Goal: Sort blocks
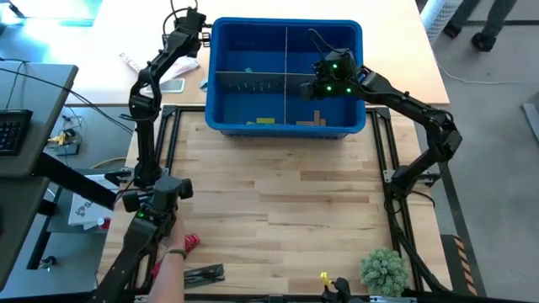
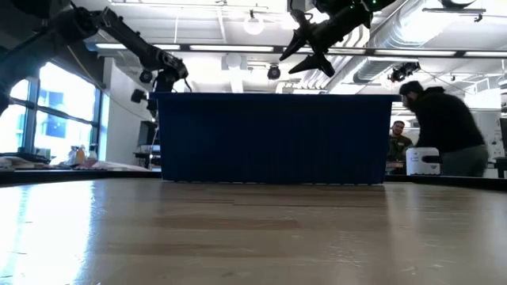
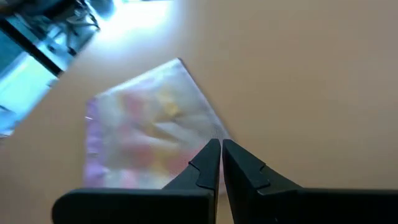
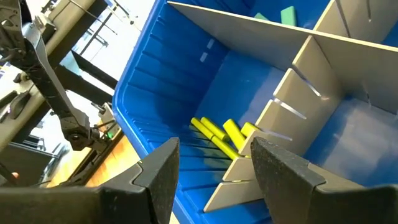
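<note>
— So what took up most of the table (image 1: 286,202)?
— The blue bin (image 1: 286,130) at its far edge, split by grey dividers (image 4: 292,106) into compartments. The wooden top in front of it lay mostly bare, with a small plant (image 1: 383,269) near the front right corner and a red item and a black tool near the front left.
— Where were the arms?
— The right gripper (image 4: 214,165) hung above the bin's right side, fingers spread, nothing between them. The left gripper (image 3: 221,155) was off to the left of the bin, past the table's far left corner, over a flat plastic packet (image 3: 149,121); its fingers were pressed together, and they were not touching the packet.
— And the blocks?
— All the ones I could see were inside the bin. Yellow blocks (image 4: 217,134) lay in a heap in the near left compartment, green blocks (image 4: 283,14) in the far left one, tan blocks (image 1: 313,119) in the near right one.
— Anyone around?
— A person (image 2: 444,131) bent over beyond the table, on the right in the low view.
</note>
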